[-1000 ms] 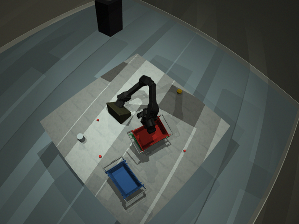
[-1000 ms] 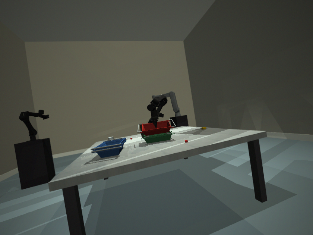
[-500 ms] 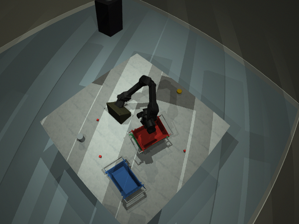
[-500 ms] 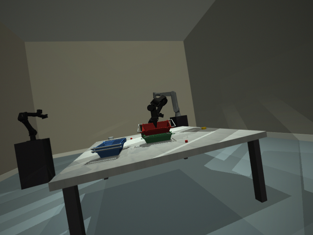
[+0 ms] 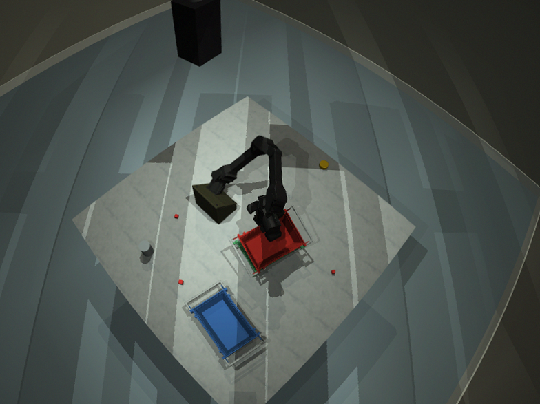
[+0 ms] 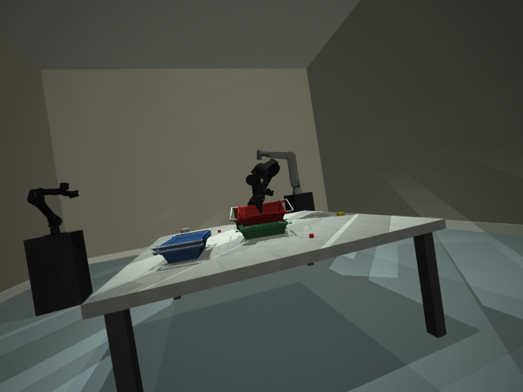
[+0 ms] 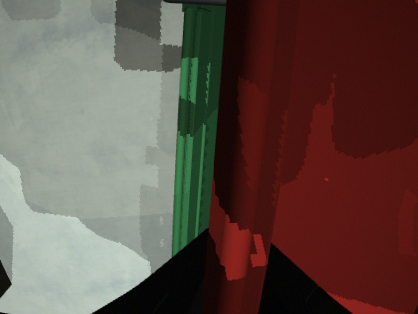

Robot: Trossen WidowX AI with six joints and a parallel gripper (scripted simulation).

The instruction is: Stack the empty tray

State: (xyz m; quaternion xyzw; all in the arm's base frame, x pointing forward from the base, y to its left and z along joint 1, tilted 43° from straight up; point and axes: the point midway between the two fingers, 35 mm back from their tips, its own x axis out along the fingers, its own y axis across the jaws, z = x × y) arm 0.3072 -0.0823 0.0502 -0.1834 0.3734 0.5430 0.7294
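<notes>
My gripper (image 5: pixel 272 237) (image 6: pixel 259 209) (image 7: pixel 232 244) is shut on a long side wall of the empty red tray (image 5: pixel 259 247) (image 6: pixel 272 214) (image 7: pixel 345 225). The red tray is upright and looks about level, directly over the green tray (image 5: pixel 244 255) (image 6: pixel 264 229) (image 7: pixel 186 170). The red tray's wire bars, one at its right end (image 5: pixel 302 224) (image 6: pixel 289 205), stick outward. The green tray stands on the table, mostly hidden from above by the red one. Its blocks and the position of its bars across the top are hidden. I cannot tell whether the red tray rests on them.
A blue tray (image 5: pixel 222 321) (image 6: pixel 183 252) with its bars out stands nearer the exterior camera. A dark box (image 5: pixel 212 204) is under the arm's base. Small red cubes (image 5: pixel 180 282) (image 6: pixel 311 236), a grey cylinder (image 5: pixel 145 248) and a yellow disc (image 5: pixel 324 165) (image 6: pixel 340 213) lie around.
</notes>
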